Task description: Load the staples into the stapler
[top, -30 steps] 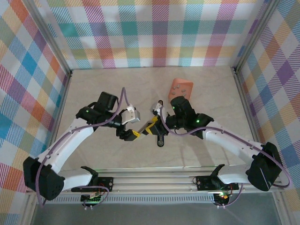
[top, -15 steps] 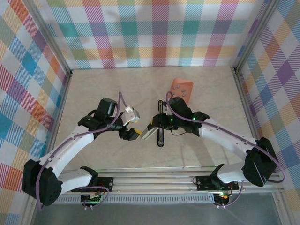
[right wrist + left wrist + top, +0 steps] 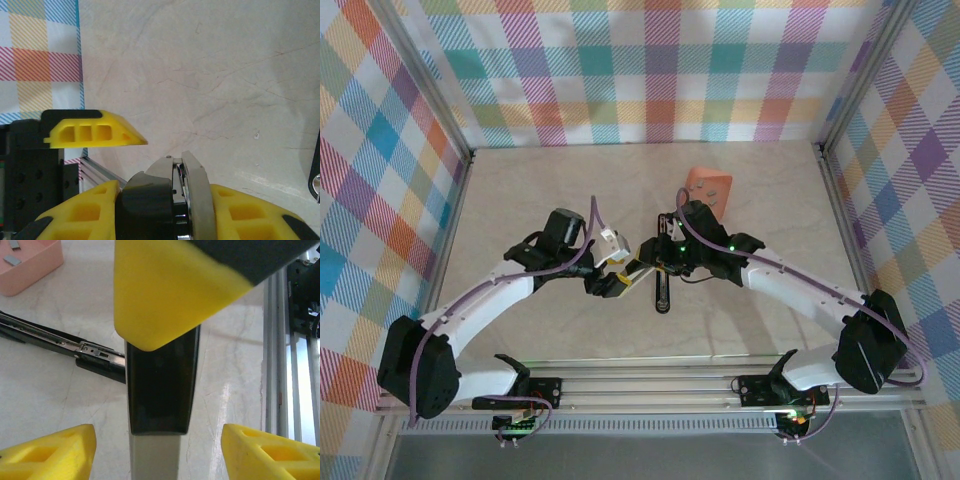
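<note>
The stapler lies hinged open at mid-table, its black magazine rail flat on the surface. My right gripper is shut on a separate raised black-and-metal thing, squeezed between its yellow fingers. My left gripper is open, its jaws standing either side of that thing's black and grey end with gaps on both sides. The right gripper's yellow fingertip hangs just above it. Staples lie in the pink tray behind the stapler.
The plaid walls enclose the marble table on three sides. The aluminium rail with both arm bases runs along the near edge. Open tabletop lies at the back left and front right.
My left gripper has moved right up to the black-and-metal thing in my right gripper, and its jaws have narrowed around it. My right gripper, still holding that thing, has shifted slightly back.
</note>
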You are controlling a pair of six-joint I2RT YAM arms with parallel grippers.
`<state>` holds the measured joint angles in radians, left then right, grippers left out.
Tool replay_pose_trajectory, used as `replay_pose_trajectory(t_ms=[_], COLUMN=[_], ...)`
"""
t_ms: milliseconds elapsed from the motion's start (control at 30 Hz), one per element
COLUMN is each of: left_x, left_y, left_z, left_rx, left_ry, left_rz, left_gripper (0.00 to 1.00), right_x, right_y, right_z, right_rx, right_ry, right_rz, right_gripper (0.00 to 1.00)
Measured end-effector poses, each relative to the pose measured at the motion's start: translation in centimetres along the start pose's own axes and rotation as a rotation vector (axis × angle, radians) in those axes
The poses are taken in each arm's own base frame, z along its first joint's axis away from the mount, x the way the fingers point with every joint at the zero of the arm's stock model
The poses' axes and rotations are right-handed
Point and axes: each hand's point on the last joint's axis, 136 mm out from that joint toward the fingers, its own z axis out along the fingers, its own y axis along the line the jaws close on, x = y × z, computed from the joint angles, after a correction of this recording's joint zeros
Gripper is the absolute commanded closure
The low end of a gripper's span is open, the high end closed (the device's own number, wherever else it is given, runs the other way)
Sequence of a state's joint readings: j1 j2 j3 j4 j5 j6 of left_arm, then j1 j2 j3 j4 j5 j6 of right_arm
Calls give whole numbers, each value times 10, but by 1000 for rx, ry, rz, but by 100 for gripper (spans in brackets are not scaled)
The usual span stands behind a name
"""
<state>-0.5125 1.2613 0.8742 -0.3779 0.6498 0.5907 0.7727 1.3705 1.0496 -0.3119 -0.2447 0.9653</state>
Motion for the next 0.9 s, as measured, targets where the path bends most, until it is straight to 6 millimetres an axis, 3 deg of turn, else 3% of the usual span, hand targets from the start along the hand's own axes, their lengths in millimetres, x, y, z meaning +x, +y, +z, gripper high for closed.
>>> replay_pose_trajectory(t_ms=[333,500,700,800,867,900], left_x=[-16,-24,-29,-29,-30,-30], left_y=[2,0,-1,0,1,1], left_z=[11,18,20,20,20,20], left_rx=[14,19,14,7,5,3], left_ry=[-26,-36,-45,-47,-47,-46], left_rz=[16,40,50,54,50,50], left_gripper=[52,54,68,82,90,93], right_x=[4,4,1,-1,-1,-1], right_y=[4,5,5,5,5,5], right_z=[0,0,0,0,0,0], right_rx=[-19,-28,-27,-26,-25,-25], right_ry=[22,25,12,7,5,5], right_rz=[14,16,28,38,39,38], right_gripper=[98,98,98,97,81,62])
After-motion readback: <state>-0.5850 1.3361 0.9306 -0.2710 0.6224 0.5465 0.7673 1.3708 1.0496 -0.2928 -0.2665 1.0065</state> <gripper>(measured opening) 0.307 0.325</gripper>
